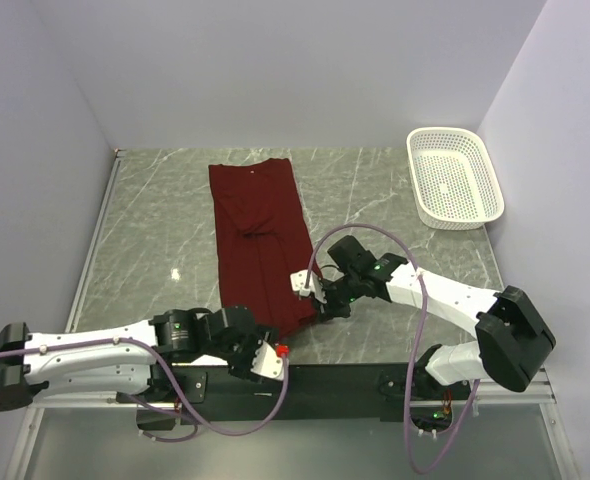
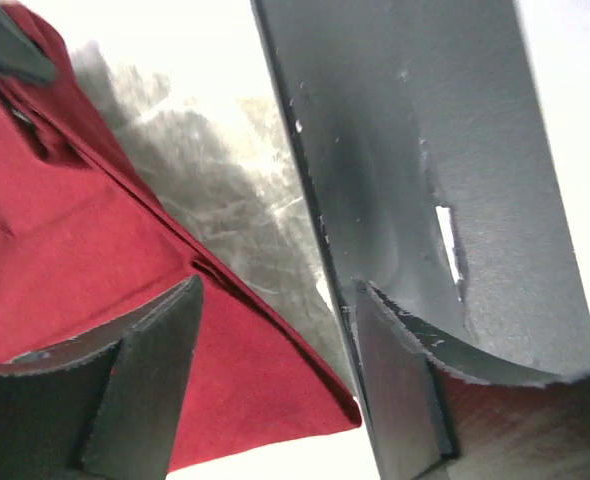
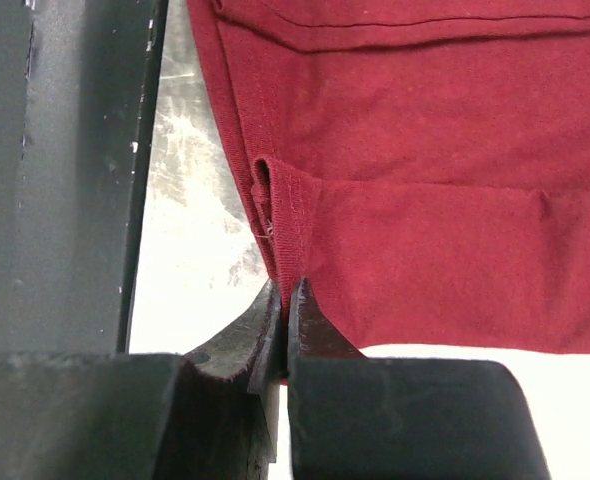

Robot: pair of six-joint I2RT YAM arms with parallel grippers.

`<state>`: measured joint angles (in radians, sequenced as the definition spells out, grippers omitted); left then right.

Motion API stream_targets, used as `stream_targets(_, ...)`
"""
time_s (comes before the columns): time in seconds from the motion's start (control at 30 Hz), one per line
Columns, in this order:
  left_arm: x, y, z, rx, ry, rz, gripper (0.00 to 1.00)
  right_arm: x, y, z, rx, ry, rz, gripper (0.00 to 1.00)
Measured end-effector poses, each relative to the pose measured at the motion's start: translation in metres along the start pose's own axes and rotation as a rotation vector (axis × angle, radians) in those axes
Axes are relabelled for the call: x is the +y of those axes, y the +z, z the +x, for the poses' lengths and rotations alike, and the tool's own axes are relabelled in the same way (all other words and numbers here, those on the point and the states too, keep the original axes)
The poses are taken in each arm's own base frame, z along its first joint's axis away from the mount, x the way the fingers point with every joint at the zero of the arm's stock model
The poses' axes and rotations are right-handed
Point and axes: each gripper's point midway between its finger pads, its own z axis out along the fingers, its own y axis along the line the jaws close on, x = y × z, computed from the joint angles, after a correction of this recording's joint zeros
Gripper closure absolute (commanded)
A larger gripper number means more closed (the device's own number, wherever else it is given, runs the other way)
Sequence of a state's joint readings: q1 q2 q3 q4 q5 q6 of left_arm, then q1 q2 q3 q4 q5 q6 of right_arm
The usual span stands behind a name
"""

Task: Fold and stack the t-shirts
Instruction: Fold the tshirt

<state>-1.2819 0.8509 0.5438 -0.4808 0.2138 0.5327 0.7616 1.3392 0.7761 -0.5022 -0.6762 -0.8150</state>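
The maroon t-shirt (image 1: 260,235) lies on the table folded lengthwise into a long strip, running from the back towards the near edge. My right gripper (image 1: 319,303) is shut on the hem at the strip's near right corner; the right wrist view shows the jaws (image 3: 285,312) pinching the shirt's edge (image 3: 425,200). My left gripper (image 1: 274,345) is open at the near left corner. In the left wrist view the shirt's corner (image 2: 95,260) lies between the spread fingers (image 2: 145,380), not gripped.
A white mesh basket (image 1: 453,177) stands empty at the back right of the grey marble table (image 1: 155,220). A black strip (image 2: 425,150) runs along the table's near edge, close to both grippers. Walls close in the left, back and right.
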Motion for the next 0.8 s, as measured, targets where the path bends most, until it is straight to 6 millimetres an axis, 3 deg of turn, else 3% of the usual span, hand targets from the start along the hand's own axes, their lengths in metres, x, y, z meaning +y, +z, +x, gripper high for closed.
stream_targets(0.33, 0.024, 0.009, 0.021, 0.128, -0.087, -0.149, 0.39, 0.000, -0.003, -0.003, -0.035, 0.031, -0.014, 1.00)
stream_targets(0.57, 0.023, 0.017, 0.038, 0.212, -0.112, -0.151, 0.42, 0.001, -0.004, -0.003, -0.041, 0.038, -0.021, 1.00)
stream_targets(0.8, 0.025, 0.017, 0.042, 0.231, -0.114, -0.167, 0.44, 0.000, -0.006, -0.003, -0.050, 0.053, -0.023, 1.00)
